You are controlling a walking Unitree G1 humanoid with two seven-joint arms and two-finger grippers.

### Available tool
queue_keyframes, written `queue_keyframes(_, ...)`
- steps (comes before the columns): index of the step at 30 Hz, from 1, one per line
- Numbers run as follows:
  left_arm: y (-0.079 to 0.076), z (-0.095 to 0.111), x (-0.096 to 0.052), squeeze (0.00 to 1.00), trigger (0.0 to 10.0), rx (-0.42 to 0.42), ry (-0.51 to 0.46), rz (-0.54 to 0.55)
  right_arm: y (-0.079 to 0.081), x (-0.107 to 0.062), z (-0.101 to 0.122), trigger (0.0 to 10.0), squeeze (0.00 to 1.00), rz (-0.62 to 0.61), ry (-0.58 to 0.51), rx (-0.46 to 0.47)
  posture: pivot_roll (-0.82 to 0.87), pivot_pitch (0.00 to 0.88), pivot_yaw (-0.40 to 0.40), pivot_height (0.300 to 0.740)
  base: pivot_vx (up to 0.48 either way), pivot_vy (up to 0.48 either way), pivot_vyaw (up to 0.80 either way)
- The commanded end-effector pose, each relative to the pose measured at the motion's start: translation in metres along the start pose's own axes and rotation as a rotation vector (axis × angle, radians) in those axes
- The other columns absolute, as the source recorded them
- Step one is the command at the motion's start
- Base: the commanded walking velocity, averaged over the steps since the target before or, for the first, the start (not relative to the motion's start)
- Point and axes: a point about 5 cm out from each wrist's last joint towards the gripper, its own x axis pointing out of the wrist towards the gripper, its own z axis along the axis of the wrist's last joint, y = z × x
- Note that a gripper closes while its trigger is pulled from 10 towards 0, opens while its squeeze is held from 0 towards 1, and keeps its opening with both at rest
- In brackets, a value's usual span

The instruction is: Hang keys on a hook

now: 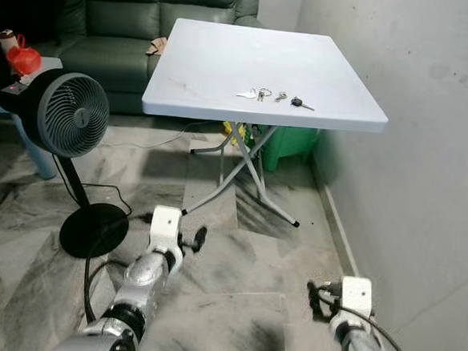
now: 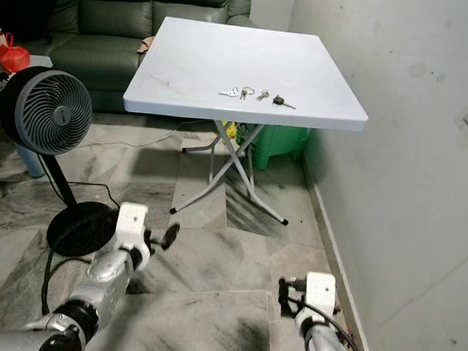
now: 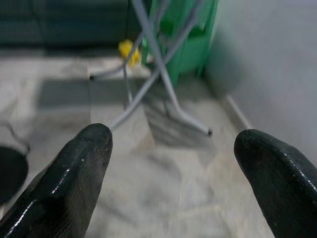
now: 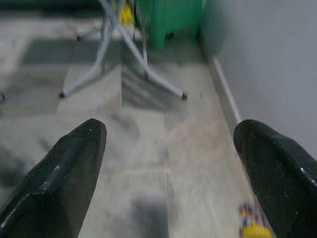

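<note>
1. Keys (image 1: 275,96) lie in a short row near the front edge of the white tabletop (image 1: 226,58), toward its right half: a pale tag at the left, small rings in the middle, a dark-headed key at the right.
2. Tabletop stands on crossed grey folding legs (image 1: 247,164) close beside the pale wall (image 1: 416,92) on the robot's right.
3. Left gripper (image 3: 173,163) hangs over the marbled floor (image 1: 237,248), well short of the tabletop and about level with it; its two black fingers (image 3: 74,178) are spread wide with nothing between them.
4. Right gripper (image 4: 173,163) is near the wall, fingers (image 4: 64,173) likewise spread apart and empty.
5. Green bin (image 1: 288,147) sits under the tabletop against the wall, with something yellow (image 3: 126,48) on the floor beside it.
6. Black fan (image 1: 65,115) stands on a round base left of the tabletop, its cord trailing over the floor.
7. Dark green sofa (image 1: 124,23) runs behind the tabletop and fan.
8. Red bag (image 1: 21,56) rests on a small table at the far left.
9. Small coloured object (image 4: 252,223), blurred, lies on the floor near the right gripper.
</note>
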Motion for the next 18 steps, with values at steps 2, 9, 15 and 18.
queue_keyframes(2,0.004,0.013,0.002,0.00,10.0,0.035,-0.070,-0.012,-0.001,0.004,0.015,10.0,0.00,0.003,-0.085,-0.005,-0.11,0.000,-0.029,0.740,0.000,0.000,0.00)
queue_keyframes(9,0.012,0.037,-0.004,0.00,10.0,0.017,-0.237,-0.041,0.012,-0.001,0.050,10.0,0.00,0.072,-0.301,-0.025,-0.13,0.000,-0.022,0.740,0.000,0.000,0.00)
queue_keyframes(15,0.015,0.057,-0.012,0.00,10.0,-0.028,-0.312,-0.076,0.032,-0.015,0.080,10.0,0.00,0.148,-0.434,0.014,-0.13,0.000,-0.019,0.740,0.000,0.000,0.00)
queue_keyframes(18,0.016,0.066,-0.014,0.00,10.0,-0.057,-0.338,-0.084,0.037,-0.022,0.093,10.0,0.00,0.164,-0.477,0.015,-0.13,0.005,-0.019,0.740,0.000,0.000,0.00)
